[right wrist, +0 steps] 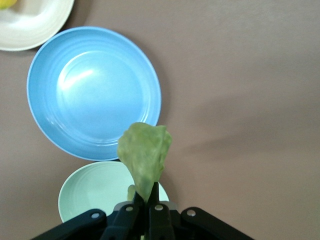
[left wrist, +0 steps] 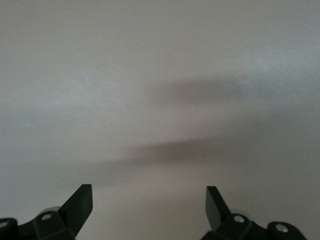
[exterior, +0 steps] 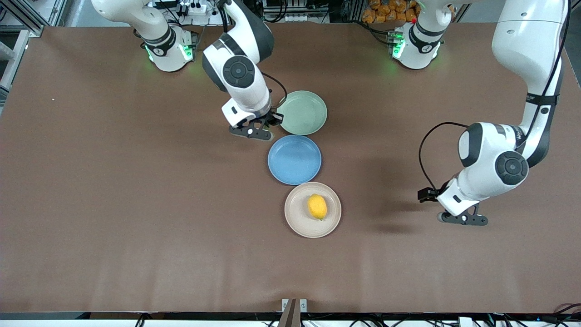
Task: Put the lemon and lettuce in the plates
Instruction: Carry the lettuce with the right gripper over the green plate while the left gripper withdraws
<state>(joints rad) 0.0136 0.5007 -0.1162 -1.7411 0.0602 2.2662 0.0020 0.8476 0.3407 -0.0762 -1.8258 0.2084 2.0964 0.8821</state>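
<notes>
Plates number three: pale green plate [exterior: 303, 112], blue plate [exterior: 294, 159], beige plate [exterior: 312, 210] carrying one lemon [exterior: 317, 206]. Right end effector [right wrist: 146, 210], at the green plate's nine o'clock rim, pinches one lettuce [right wrist: 145, 157]; left end effector [left wrist: 149, 205] waits spread wide over bare counter [exterior: 113, 204].

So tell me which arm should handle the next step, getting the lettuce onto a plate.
Right. The right gripper is shut on the lettuce beside the empty green plate. The left gripper hangs open over bare table toward its own end. The lemon already lies in the beige plate.
</notes>
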